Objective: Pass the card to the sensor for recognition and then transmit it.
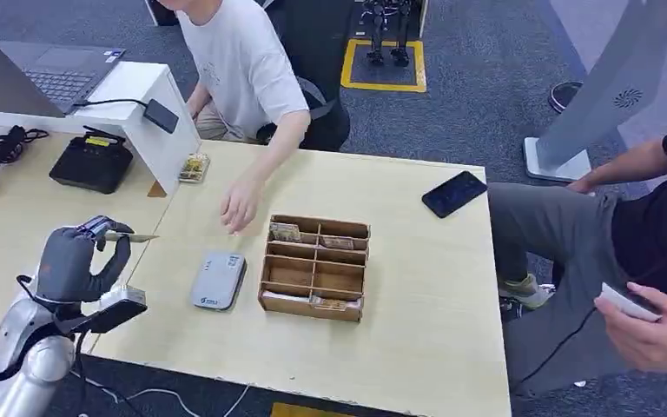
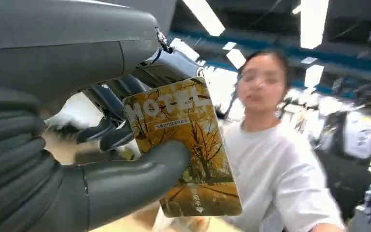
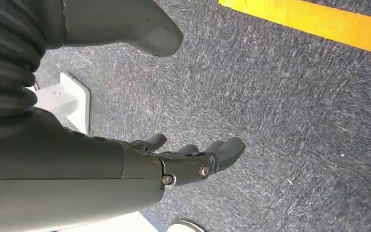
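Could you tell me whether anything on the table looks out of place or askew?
Nothing stands out: the grey card reader, wooden organiser and black phone lie flat on the table, and the left robot hand holds the card.

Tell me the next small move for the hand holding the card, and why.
Probably carry the card to the right and down until it is over the grey sensor. The left hand grips the card above the table's left edge, apart from the sensor, which lies flat and uncovered beside the wooden organizer. The right hand hangs over the carpet, holding nothing.
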`<state>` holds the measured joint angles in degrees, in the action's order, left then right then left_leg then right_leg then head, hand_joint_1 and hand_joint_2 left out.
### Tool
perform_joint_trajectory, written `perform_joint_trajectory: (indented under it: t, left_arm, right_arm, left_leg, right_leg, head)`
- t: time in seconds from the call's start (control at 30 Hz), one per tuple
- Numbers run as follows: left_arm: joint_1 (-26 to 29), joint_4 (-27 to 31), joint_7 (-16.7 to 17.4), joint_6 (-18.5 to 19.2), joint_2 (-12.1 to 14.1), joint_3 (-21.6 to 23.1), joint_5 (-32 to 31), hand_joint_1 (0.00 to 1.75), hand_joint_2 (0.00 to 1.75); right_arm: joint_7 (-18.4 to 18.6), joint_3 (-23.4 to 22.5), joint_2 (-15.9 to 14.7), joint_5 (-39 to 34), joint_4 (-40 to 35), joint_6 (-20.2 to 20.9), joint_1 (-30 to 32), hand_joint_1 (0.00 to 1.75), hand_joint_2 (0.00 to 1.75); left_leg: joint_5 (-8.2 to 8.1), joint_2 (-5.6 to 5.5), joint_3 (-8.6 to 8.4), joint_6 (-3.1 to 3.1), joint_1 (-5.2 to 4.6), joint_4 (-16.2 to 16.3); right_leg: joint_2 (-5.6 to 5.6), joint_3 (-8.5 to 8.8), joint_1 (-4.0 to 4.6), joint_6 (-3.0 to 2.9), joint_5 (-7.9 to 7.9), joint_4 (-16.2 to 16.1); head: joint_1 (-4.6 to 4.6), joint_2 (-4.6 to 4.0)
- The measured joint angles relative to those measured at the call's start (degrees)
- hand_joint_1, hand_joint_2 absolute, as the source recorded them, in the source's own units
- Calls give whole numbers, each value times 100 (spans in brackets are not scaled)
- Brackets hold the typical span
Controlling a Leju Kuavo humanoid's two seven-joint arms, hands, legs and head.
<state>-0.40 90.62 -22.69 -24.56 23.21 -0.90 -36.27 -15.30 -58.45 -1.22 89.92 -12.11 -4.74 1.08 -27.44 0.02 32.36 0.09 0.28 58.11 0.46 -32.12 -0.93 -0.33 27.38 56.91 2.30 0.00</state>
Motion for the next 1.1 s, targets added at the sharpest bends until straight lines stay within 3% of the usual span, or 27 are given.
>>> perform_joint_trajectory:
  t: [0.1, 0.23, 0.37, 0.5, 0.73, 0.87, 1.1]
  left_arm:
    - [-1, 4, 271, 831, -228, -126, 966, 175, 175]
    - [-5, 20, 501, 1333, -404, -173, 1462, 175, 175]
    - [-4, 85, 851, 2042, -553, -240, 2369, 175, 175]
    - [-48, 118, 1398, 1925, -677, -253, 2187, 175, 175]
    - [-129, 116, 1650, 1909, -791, -253, 2215, 175, 175]
    - [-199, 29, 2224, 2097, -712, -253, 2471, 175, 175]
    - [-197, -136, 2452, 2272, -719, -104, 2443, 175, 175]
  right_arm:
    - [24, -2, 2, -50, 0, -4, 5, 0, 175]
    - [35, -9, 11, -55, -2, -2, 15, 0, 175]
    - [44, -44, 24, -50, -6, 2, 36, 0, 175]
    - [90, -92, 48, -48, -9, 0, 42, 0, 175]
    - [90, -155, 77, -39, -17, -4, 47, 0, 175]
    - [90, -188, 81, 9, -22, -15, 46, 0, 175]
    - [136, -216, 92, 9, -24, -20, 47, 0, 175]
  left_leg:
    - [0, 0, 0, 0, 0, 1]
    - [0, 1, -1, 0, 0, 1]
    - [0, 1, 0, 0, 1, 2]
    - [0, 1, -1, 0, 1, 2]
    - [0, 1, -1, 0, 1, 2]
    - [0, 1, -2, 0, 1, 1]
    - [0, 2, 0, 0, 0, 2]
  right_leg:
    - [0, 0, 0, 0, 0, 0]
    - [2, 0, 0, 0, -1, 0]
    - [1, -1, 1, 0, -1, 0]
    - [1, -1, 1, 0, -1, 0]
    - [1, -1, 1, 0, -1, 0]
    - [2, -1, 1, 0, -1, 0]
    - [2, -2, 0, 1, -1, 0]
  head:
    - [4, 0]
    - [2, 0]
    - [0, 0]
    - [-2, 0]
    - [0, 0]
    - [0, 0]
    - [2, 0]
